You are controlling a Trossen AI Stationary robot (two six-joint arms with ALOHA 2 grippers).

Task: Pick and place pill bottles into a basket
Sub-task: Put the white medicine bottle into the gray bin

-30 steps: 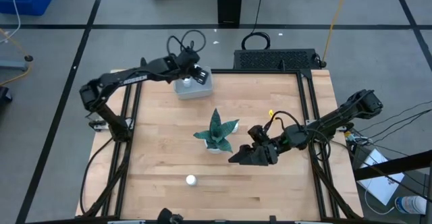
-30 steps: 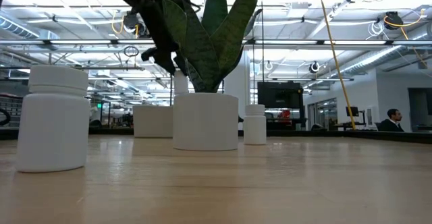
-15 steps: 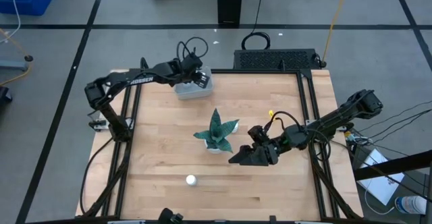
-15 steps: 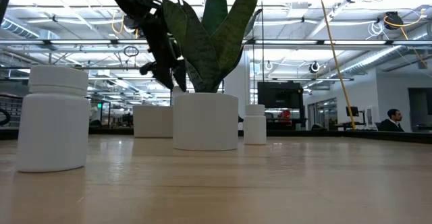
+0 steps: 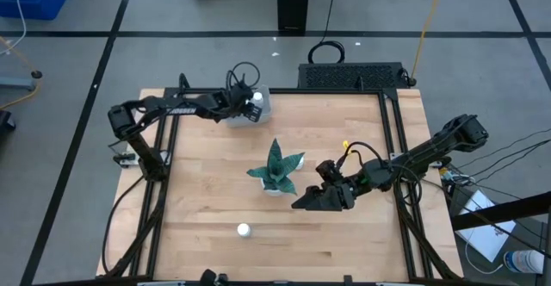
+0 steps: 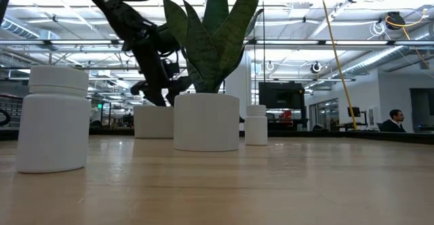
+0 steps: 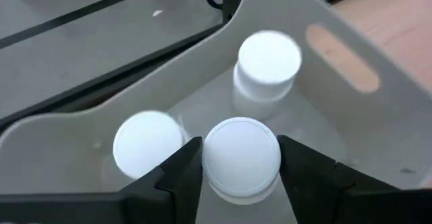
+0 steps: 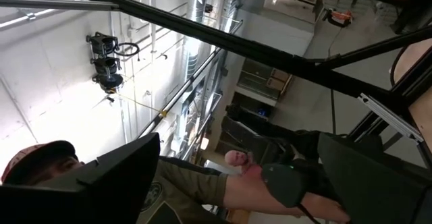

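Observation:
My left gripper (image 5: 251,107) reaches down into the pale grey basket (image 5: 234,119) at the table's far edge and is opening to let go of a white pill bottle (image 7: 241,150). Two more pill bottles (image 7: 268,59) (image 7: 148,140) stand upright on the floor of the basket (image 7: 324,55). A fourth pill bottle (image 5: 244,230) stands alone on the table near the front edge; it also shows large in the low view (image 6: 54,120). My right gripper (image 5: 303,202) is held high above the table right of the plant, open and empty, tipped up toward the ceiling (image 8: 236,183). My left gripper has the pill bottle between its two fingers at the sides of the round cap (image 7: 209,160). The fingers come from above, pointing down. The bottle stands upright inside the basket, between the other two; whether its bottom rests on the floor I cannot tell.
A green plant in a white pot (image 5: 275,174) stands mid-table between the basket and the lone bottle. The low view shows another small white bottle shape (image 6: 255,125) beside the pot. Bare wood lies to the left and near the front. A person shows beyond the table in the right wrist view.
My left gripper has gone down into the basket, carrying the pill bottle down with it, and is now opening to let it go.

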